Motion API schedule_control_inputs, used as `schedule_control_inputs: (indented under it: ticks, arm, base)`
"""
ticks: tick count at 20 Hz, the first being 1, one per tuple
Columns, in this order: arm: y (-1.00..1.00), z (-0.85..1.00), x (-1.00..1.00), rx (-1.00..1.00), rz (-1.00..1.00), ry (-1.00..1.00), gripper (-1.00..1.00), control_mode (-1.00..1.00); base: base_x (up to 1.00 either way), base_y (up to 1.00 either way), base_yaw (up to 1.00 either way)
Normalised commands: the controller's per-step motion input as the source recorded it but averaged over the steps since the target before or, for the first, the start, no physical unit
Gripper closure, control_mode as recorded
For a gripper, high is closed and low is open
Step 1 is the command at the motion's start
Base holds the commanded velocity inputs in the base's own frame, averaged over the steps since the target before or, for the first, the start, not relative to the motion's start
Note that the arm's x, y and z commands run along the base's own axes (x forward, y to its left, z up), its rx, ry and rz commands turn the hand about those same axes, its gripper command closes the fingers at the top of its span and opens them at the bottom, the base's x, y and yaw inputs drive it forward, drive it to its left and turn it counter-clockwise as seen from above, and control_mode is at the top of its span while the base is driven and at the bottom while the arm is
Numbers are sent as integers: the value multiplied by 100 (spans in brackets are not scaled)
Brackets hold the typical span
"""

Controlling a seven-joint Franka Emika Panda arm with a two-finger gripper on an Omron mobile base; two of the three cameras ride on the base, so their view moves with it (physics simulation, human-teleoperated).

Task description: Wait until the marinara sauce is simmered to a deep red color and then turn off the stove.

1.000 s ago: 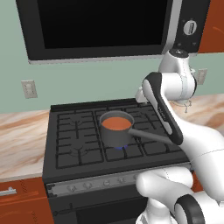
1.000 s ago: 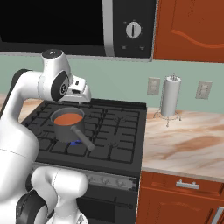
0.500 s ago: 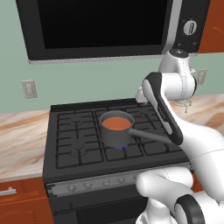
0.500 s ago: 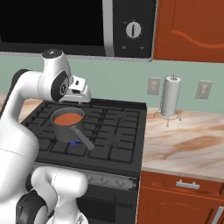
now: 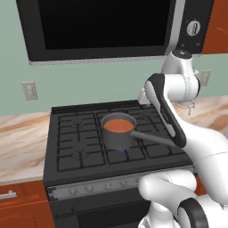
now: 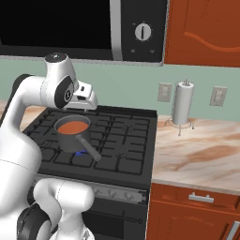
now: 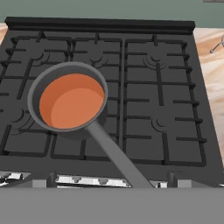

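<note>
Sauce, the marinara sauce (image 7: 71, 101), fills a grey saucepan (image 5: 118, 132) that sits on a front burner of the stove (image 6: 127, 154), just left of its middle, with a small blue flame (image 5: 122, 151) showing under it; its colour reads as orange-red, not yet deep red, so I judge the waiting step is in hand. That would explain the arm's posture: the gripper (image 6: 85, 96) hangs above, in front of the pan and to its right, touching nothing, its camera looking down on the liquid, jaws spread wide and empty, though the fingertips themselves are hard to make out. The pan's long handle (image 7: 111, 157) points toward the front edge, over the silver knob strip (image 5: 107, 186), so a reach for a knob should probably pass beside it, not across it. Open grates lie to the right; the worktop (image 6: 197, 154) beyond carries a paper-towel holder (image 6: 182, 104), well apart.
</note>
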Motion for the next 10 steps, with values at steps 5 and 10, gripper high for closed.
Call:
schedule_control_inputs:
  ticks: [5,10]
  arm:
    - [0,0,0,0,0,0,-100,-100]
    - [0,0,0,0,0,0,-100,-100]
  base:
    - [0,0,0]
    - [0,0,0]
